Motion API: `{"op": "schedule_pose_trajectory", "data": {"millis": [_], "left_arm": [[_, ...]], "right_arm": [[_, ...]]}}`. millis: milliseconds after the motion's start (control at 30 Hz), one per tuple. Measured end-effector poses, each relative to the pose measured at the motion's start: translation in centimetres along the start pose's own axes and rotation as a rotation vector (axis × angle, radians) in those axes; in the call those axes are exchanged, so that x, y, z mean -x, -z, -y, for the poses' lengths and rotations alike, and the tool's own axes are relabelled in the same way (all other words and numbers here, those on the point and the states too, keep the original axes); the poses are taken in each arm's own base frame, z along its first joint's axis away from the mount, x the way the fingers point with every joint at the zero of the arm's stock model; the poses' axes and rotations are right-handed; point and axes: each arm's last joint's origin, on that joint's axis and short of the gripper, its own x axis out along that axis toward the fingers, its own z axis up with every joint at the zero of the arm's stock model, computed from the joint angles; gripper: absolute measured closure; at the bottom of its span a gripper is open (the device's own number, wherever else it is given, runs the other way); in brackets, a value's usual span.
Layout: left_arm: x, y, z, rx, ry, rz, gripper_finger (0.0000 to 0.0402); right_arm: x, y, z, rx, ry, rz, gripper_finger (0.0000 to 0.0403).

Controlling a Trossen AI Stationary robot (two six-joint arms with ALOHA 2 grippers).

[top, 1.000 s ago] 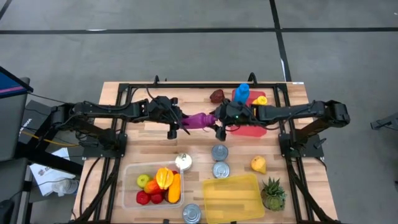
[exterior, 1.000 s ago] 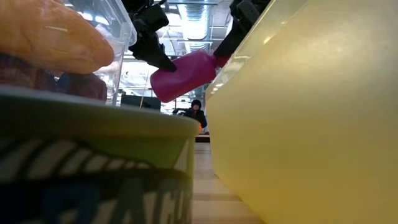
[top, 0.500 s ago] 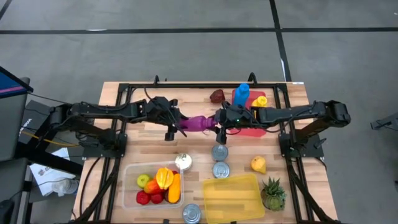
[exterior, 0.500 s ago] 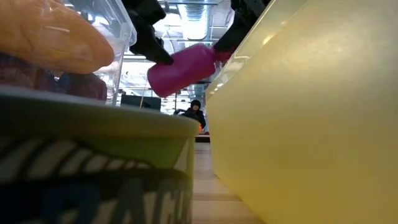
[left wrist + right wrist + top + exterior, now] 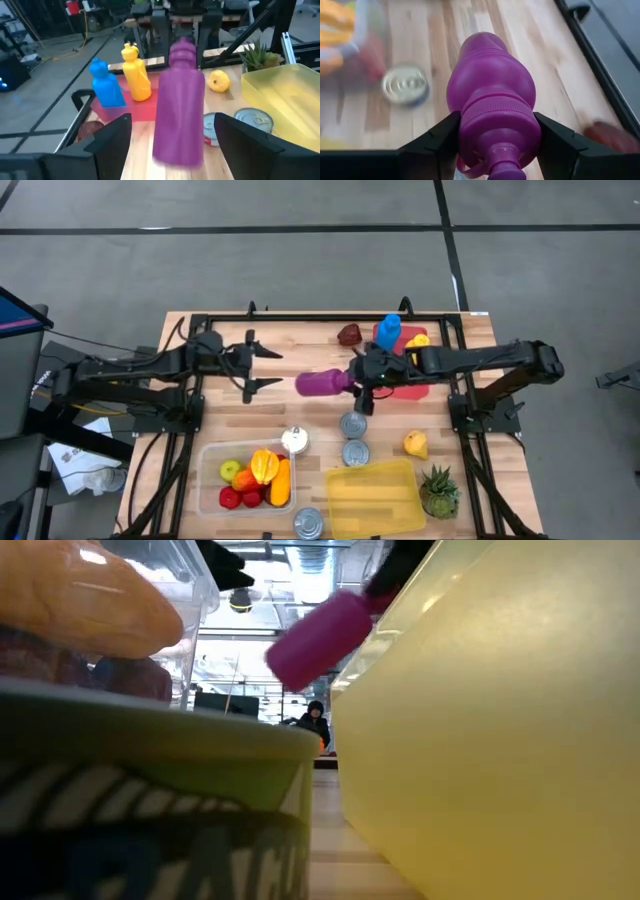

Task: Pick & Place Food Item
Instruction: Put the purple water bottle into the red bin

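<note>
1. Held the purple plastic squeeze bottle (image 5: 320, 383) in the right gripper (image 5: 358, 380), closed on the ridged collar below the cap. Carried it tilted in the air over the middle of the tabletop (image 5: 310, 340), base towards 9 o'clock.
2. Kept the left gripper (image 5: 275, 367) spread wide and empty at 9 o'clock of the bottle, apart from it and touching nothing.
3. Probably called for a firm, steady grip: with only the neck pinched and the heavy body sticking out sideways, risked the bottle drooping or twisting.
4. Best done, by judgement, by lowering slowly to a bare spot or into a container, clearing the tin cans (image 5: 353, 424) at 6 o'clock, and letting go only once supported.
5. Found a clear plastic tub (image 5: 208, 470) at 7 o'clock, filled with mixed fruit (image 5: 258, 475): green, red, orange and yellow pieces.
6. Found a translucent yellow tub (image 5: 372, 498) at 5 o'clock, seemingly with nothing inside.
7. Found a flat red tray (image 5: 400, 390) at 3 o'clock, carrying a blue bottle (image 5: 388, 331) and a yellow bottle (image 5: 417, 340).
</note>
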Motion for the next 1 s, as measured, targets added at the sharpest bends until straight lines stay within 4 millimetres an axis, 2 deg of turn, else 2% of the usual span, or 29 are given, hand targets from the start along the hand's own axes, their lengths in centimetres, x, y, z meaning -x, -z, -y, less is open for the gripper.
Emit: {"op": "schedule_pose_trajectory", "data": {"millis": [267,567,767,1000], "left_arm": [[0.6,1.7,0.5,0.023,0.003,-0.013,0.0138],[0.5,1.8,0.5,0.021,0.004,-0.016,0.0141],[0.5,1.8,0.5,0.02,0.004,-0.017,0.0141],[0.5,1.8,0.5,0.02,0.004,-0.017,0.0143]], "right_arm": [[2.5,-0.1,1.4,-0.07,0.076,-0.198,0.0204],[3.7,0.8,2.7,-0.129,0.139,-0.356,0.0204],[6.0,-0.3,3.1,-0.139,0.178,-0.367,0.0204],[8.0,0.1,4.0,-0.164,0.263,-0.476,0.0204]]}}
